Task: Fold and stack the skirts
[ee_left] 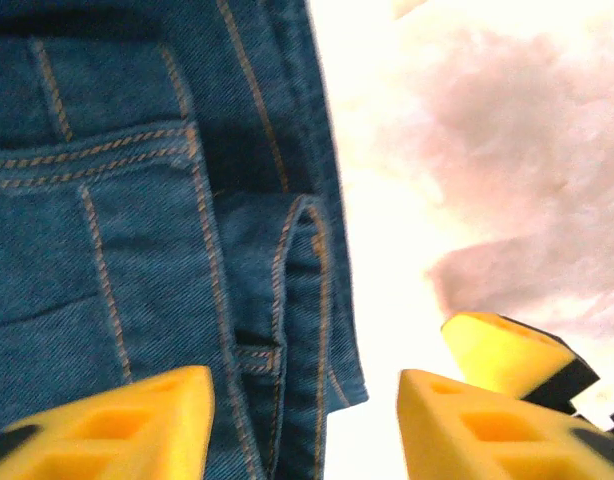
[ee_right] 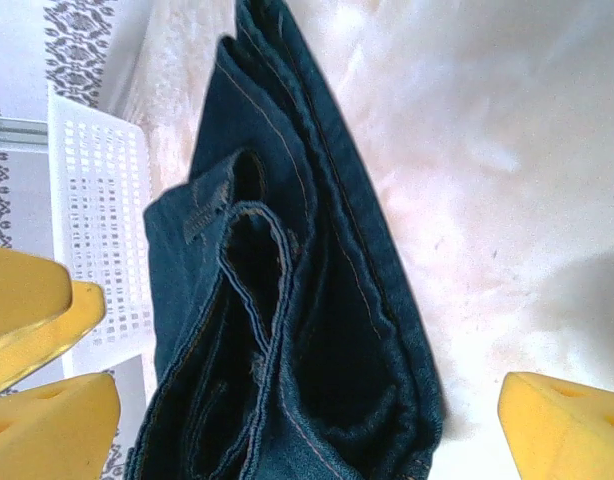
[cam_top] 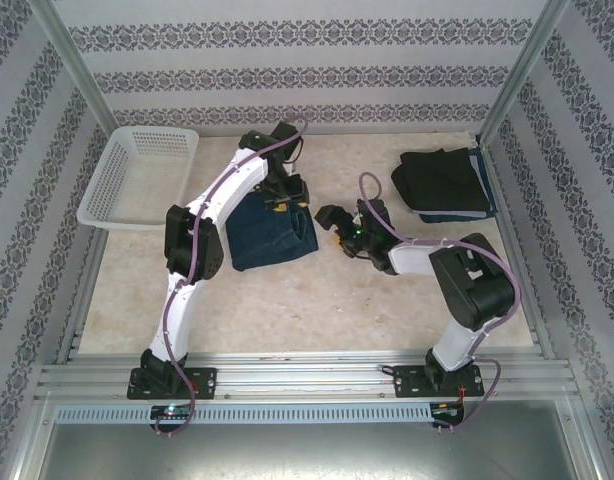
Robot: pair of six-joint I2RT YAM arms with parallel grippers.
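Patterned wallpaper (cam_top: 287, 80) closes in a pale marbled table (cam_top: 287, 310), with a white lattice basket (cam_top: 137, 175) in its far left corner. Near the table's middle lies a folded dark blue denim skirt (cam_top: 272, 238), its far edge hidden under the left gripper (cam_top: 284, 200). In the left wrist view that gripper (ee_left: 302, 405) is spread, pinching nothing: one yellow finger hangs over the denim (ee_left: 137, 250), the other over bare table, both cut off by the frame. The right gripper (cam_top: 330, 225) sits just beside the skirt's right edge, its fingers far apart on either side of the fold (ee_right: 287, 300) and touching none of it. At the far right edge a black skirt (cam_top: 442, 180) tops a stack. A blue edge (cam_top: 484, 195) peeks out beneath, but how many pieces lie under it cannot be told.
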